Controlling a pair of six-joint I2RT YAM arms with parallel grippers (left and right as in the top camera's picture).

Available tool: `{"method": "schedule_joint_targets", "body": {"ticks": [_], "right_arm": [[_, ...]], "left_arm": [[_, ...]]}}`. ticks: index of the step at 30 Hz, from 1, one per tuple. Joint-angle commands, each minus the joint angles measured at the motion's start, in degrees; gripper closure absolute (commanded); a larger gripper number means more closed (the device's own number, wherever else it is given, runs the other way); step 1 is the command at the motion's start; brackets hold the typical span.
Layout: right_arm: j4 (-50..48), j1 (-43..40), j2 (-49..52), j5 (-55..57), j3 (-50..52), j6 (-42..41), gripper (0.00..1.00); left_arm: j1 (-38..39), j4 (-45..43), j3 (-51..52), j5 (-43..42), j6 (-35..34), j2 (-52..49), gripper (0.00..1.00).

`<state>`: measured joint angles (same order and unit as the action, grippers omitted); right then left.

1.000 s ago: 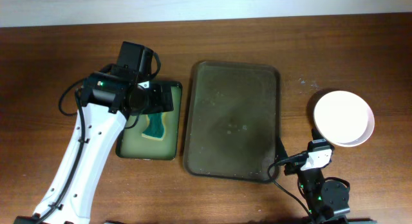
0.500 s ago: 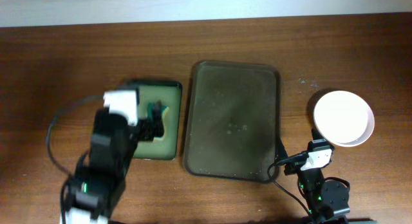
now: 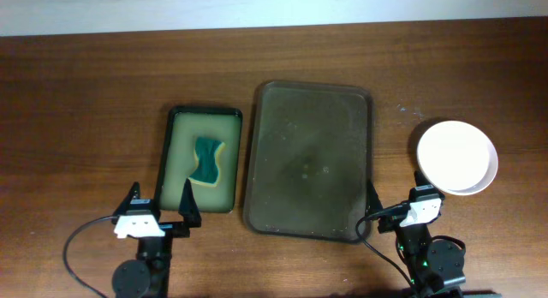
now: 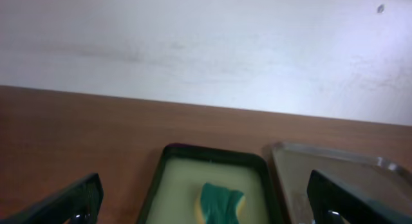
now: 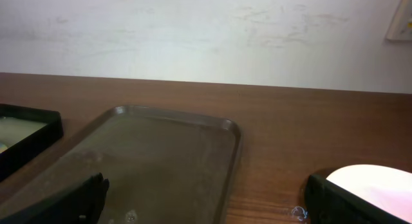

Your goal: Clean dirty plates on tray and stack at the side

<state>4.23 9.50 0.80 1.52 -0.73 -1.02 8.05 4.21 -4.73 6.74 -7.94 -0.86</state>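
The large dark brown-olive tray (image 3: 310,157) lies in the middle of the table with no plates on it; it also shows in the right wrist view (image 5: 154,163) and at the right edge of the left wrist view (image 4: 335,176). White plates (image 3: 455,157) sit stacked on the table to its right, partly seen in the right wrist view (image 5: 376,185). My left gripper (image 3: 159,211) is open and empty near the front edge, just in front of the small green tray. My right gripper (image 3: 401,204) is open and empty at the front right, between the large tray and the plates.
A small black-rimmed green tray (image 3: 199,158) holding a green sponge (image 3: 206,159) lies left of the large tray; both show in the left wrist view, the small tray (image 4: 170,185) and the sponge (image 4: 219,203). A white wall runs behind the table.
The left arm has pulled back from above the small green tray to the table's front edge, leaving the sponge lying in that tray. The right arm has not moved.
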Motion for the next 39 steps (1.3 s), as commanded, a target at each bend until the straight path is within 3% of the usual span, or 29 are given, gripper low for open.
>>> {"method": "schedule_joint_targets", "body": {"ticks": [1, 39], "right_arm": [[0.2, -0.1, -0.4, 0.7, 0.4, 0.4, 0.02], [0.2, -0.1, -0.4, 0.7, 0.4, 0.4, 0.02]], "left_arm": [[-0.2, -0.5, 4.3, -1.7, -0.3, 0.6, 0.0], [-0.2, -0.3, 4.2, -0.3, -0.1, 0.6, 0.01]]}}
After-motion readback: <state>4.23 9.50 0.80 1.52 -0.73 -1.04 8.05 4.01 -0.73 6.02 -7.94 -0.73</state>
